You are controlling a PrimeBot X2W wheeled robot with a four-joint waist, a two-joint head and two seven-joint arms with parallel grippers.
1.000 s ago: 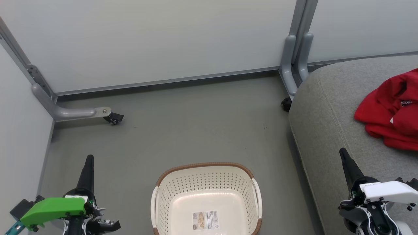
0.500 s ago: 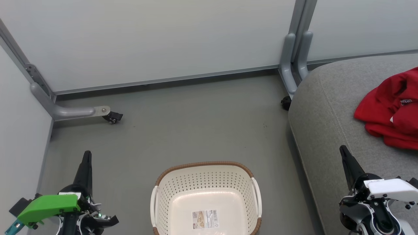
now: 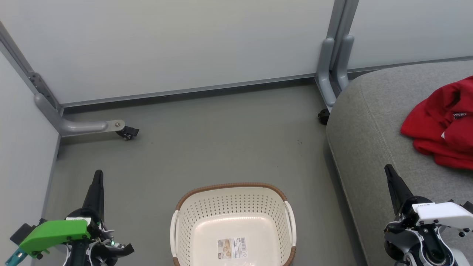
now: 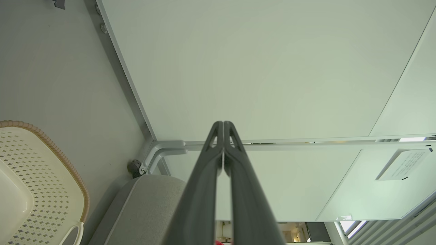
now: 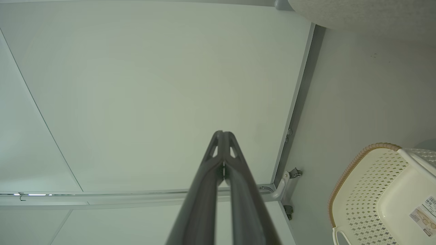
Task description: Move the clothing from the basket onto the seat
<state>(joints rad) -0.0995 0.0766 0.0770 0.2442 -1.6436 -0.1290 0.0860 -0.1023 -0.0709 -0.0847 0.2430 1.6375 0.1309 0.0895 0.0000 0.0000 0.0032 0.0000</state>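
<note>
Head view, from the left: the left gripper (image 3: 98, 176) is held high over the grey floor (image 3: 207, 140), well apart from everything else, its two dark fingers pressed together and holding nothing. The left wrist view confirms this, with the fingers meeting at their tips.

Near the middle stands the basket (image 3: 231, 186), upright on the floor. The part of it that shows holds no cloth, only a paper label (image 3: 231, 248) lying flat on the bottom. Its nearest edge is cut off by the frame, so that strip cannot be checked.

Further right the seat (image 3: 369, 129) rises beside the basket. The right gripper (image 3: 388, 173) hovers above the seat's near side, fingers likewise pressed together and empty. Beyond it, at the right edge, the clothing (image 3: 436, 125) lies in a crumpled red heap on the seat, apart from the gripper. Whether the heap is one garment or two cannot be told from here.

By my reading the transfer is finished or nearly so, with both arms at rest. The next move calls for little: a look at the basket's hidden near edge and, should anything red remain there, a reach down with spread fingers.
</note>
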